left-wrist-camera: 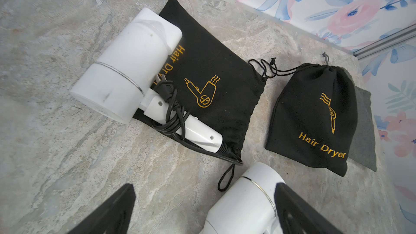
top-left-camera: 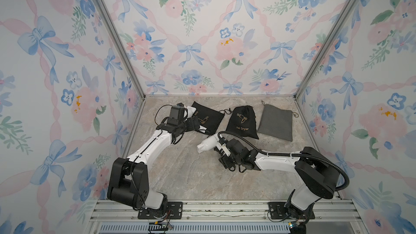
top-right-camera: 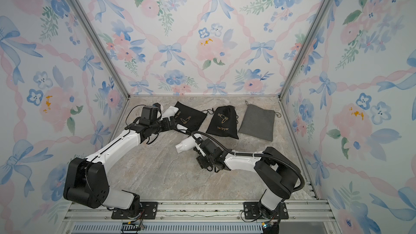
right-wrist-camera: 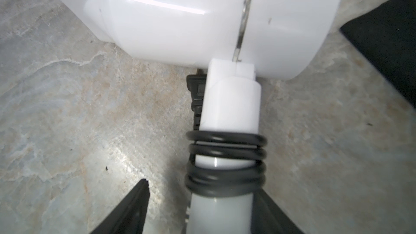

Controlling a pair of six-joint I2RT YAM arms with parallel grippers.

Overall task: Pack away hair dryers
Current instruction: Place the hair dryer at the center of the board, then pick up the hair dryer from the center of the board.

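Jaws of right gripper (right-wrist-camera: 202,189) stand apart astride the handle (right-wrist-camera: 229,104) of the white hair dryer (top-left-camera: 208,142) at table (top-left-camera: 180,176) centre, nozzle (top-left-camera: 201,148) toward 8 o'clock; I'd clamp on bare plastic, clear of the cord coil (right-wrist-camera: 225,160), while left gripper (left-wrist-camera: 204,187) hangs wide open at 10 o'clock.

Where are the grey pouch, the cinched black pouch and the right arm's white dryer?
grey pouch (top-left-camera: 275,122): a top view, cloth middle
cinched black pouch (left-wrist-camera: 304,113): left wrist view, cloth middle
right arm's white dryer (right-wrist-camera: 180,19): right wrist view, barrel
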